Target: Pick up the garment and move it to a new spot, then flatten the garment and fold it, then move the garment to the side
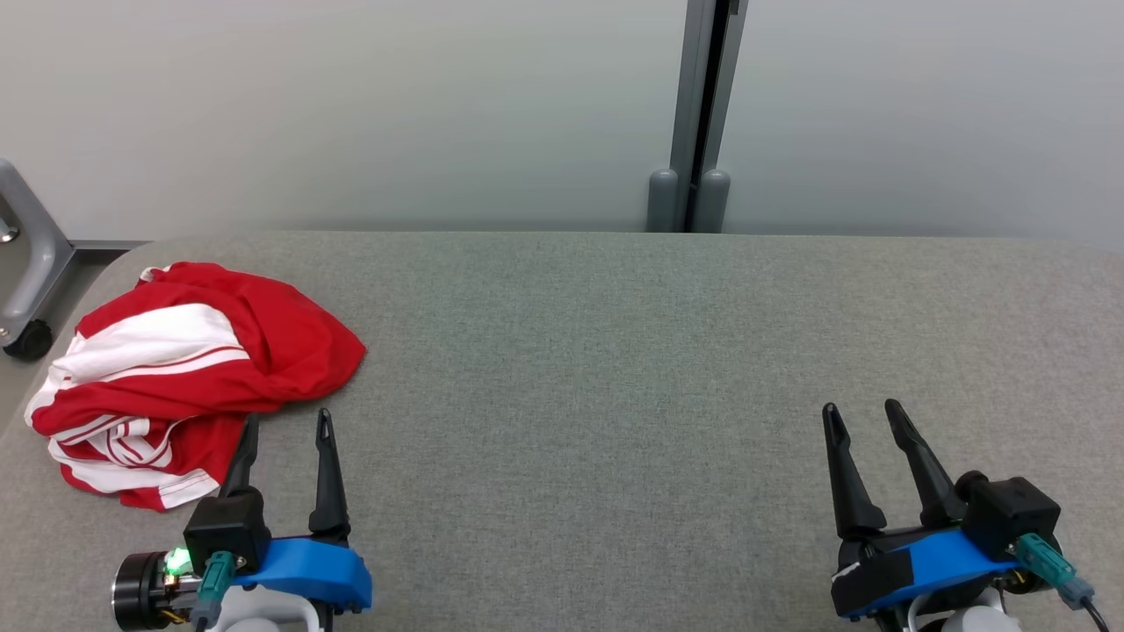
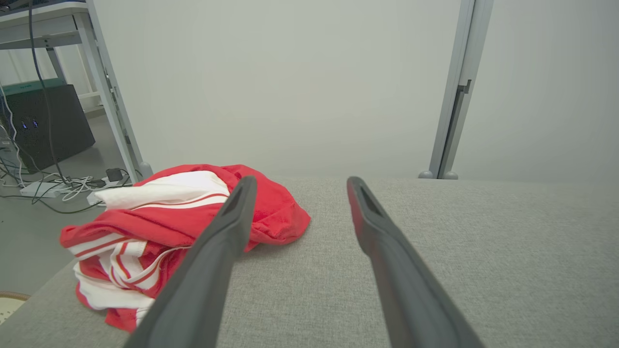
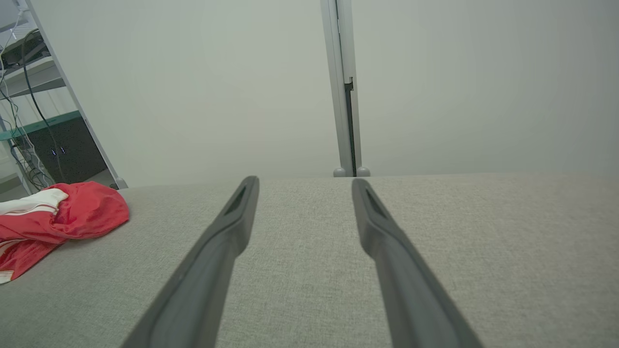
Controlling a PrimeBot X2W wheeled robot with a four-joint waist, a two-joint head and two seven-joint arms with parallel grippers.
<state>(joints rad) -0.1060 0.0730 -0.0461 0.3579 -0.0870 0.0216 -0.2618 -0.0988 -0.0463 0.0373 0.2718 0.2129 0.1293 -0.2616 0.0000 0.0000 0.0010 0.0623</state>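
Though it's crumpled, garment [image 1: 202, 369], long axis seemingly left-right, corner pointing right

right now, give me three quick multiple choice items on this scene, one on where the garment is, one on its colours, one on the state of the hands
1. Where does the garment lie on the table?
A. far right end
B. left end, near the left hand
C. the middle

2. What are its colours?
A. blue and yellow
B. plain black
C. red with white stripes

3. How are the left hand and the right hand?
A. both open, holding nothing
B. both shut on the garment
C. left shut, right open

Answers:
1 B: the head view shows it bunched at the table's left end.
2 C: red cloth with white bands.
3 A: each hand's fingers stand apart with nothing between them.
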